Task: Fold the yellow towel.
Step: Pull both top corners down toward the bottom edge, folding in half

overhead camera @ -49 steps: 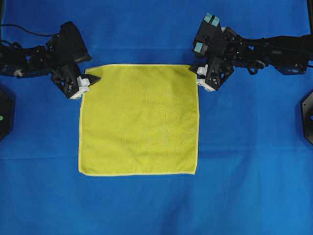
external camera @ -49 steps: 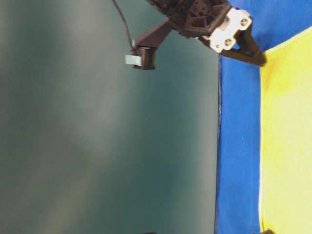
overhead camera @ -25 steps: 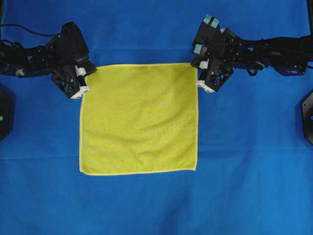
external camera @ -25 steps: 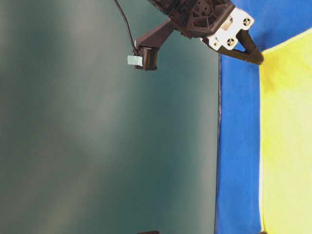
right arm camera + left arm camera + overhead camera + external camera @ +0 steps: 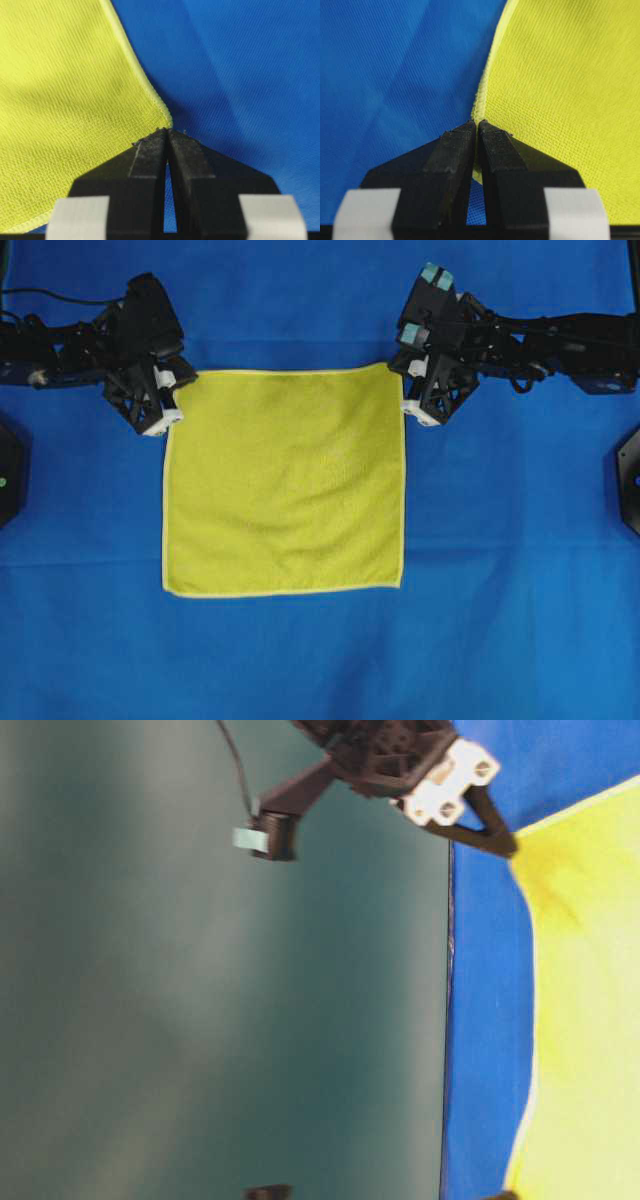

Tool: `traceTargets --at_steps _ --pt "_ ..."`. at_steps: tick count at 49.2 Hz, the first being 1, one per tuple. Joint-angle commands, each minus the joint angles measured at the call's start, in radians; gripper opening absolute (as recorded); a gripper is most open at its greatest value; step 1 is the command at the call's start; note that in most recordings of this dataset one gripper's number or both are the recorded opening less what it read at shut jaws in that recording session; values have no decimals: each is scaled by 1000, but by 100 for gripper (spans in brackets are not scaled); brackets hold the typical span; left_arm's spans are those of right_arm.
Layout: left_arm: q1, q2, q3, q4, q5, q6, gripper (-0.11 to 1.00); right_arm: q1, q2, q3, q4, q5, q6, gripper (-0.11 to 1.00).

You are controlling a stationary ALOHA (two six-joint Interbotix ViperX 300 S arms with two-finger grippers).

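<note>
The yellow towel (image 5: pixel 285 480) lies spread as a square on the blue cloth (image 5: pixel 300 660). My left gripper (image 5: pixel 180 381) is shut on its far left corner. In the left wrist view the hem (image 5: pixel 479 102) is pinched between the black tips of that gripper (image 5: pixel 476 123). My right gripper (image 5: pixel 405 381) is shut on the far right corner, where the hem (image 5: pixel 159 106) ends at the closed tips of the gripper (image 5: pixel 167 131). In the table-level view the towel (image 5: pixel 590 1020) rises to a peak at the right gripper's fingers (image 5: pixel 490 832).
Blue cloth covers the whole table. Black fixtures sit at the left edge (image 5: pixel 8 470) and the right edge (image 5: pixel 630 475). The table's edge (image 5: pixel 447 1020) runs along a dark green backdrop. Both arms reach in from the far corners.
Both grippers went from open to shut on the towel's far corners. Those corners have since lifted and shifted slightly toward the far side; the near edge stays flat.
</note>
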Motion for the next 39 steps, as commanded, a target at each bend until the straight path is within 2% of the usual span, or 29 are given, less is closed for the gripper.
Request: traceTargets --at_steps 1,14,20,31,39 --pt "3 -44 -14 -3 14 3 2 2 -43 -2 3 -2 3 1" --pt "2 -63 11 -3 32 -14 2 9 -43 -2 5 -2 3 1" --pt "-28 -81 20 -3 49 -17 2 35 -55 2 14 8 8 1" --pt "-169 -133 32 -6 109 -64 2 138 -104 12 20 78 38 1" --pt "-318 -147 29 -6 160 -143 2 249 -124 14 20 114 81 1"
